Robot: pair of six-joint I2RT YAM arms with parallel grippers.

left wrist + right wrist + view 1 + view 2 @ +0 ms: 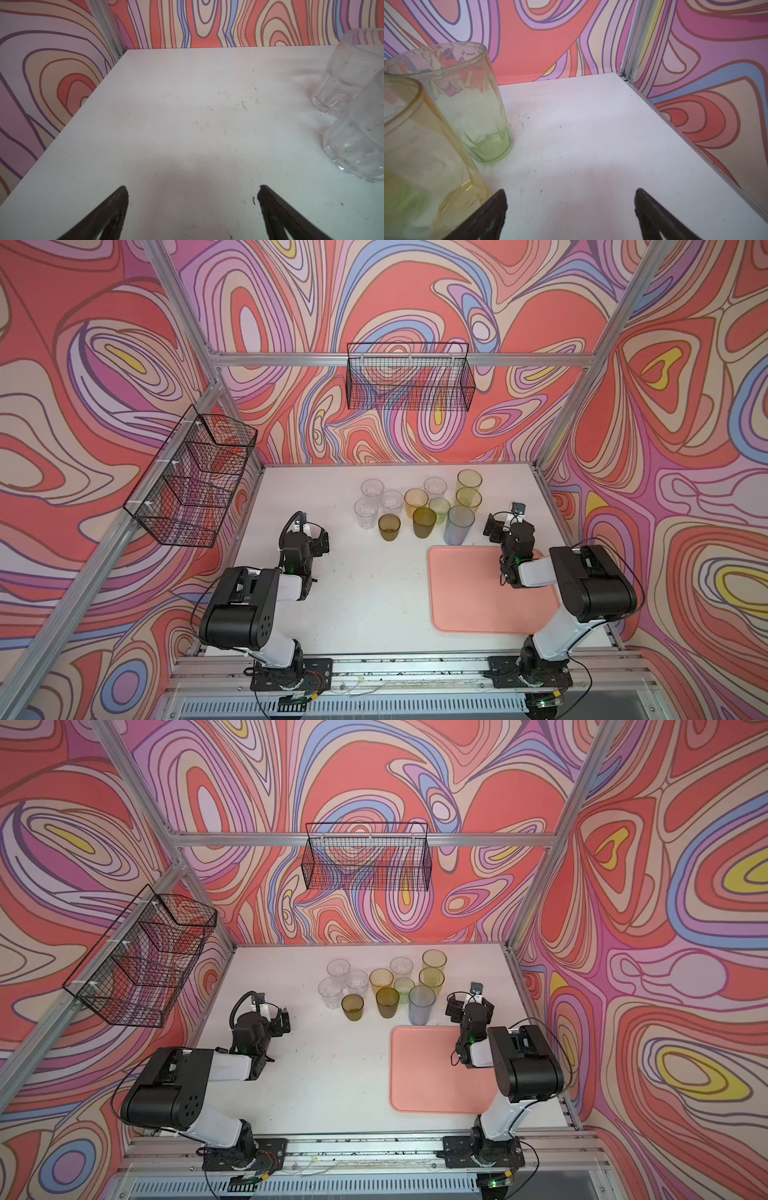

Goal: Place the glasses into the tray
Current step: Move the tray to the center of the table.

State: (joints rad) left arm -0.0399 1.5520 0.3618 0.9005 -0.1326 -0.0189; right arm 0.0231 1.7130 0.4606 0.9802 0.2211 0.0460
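Left tool (192, 189), right tool (571, 192) agape, empty; faceted glasses (424, 522) (see-through) near smooth tray (465, 593)

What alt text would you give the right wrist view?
The right gripper is open and empty above the white table. A yellow tumbler stands upright close beside one finger, a green tumbler just beyond it.

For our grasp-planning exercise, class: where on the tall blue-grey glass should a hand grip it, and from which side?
Grip the blue-grey glass across its upper wall, coming from the right, where the open right hand is. It stands upright and flares upward; other glasses crowd its left and far sides, while its right and tray side look free.
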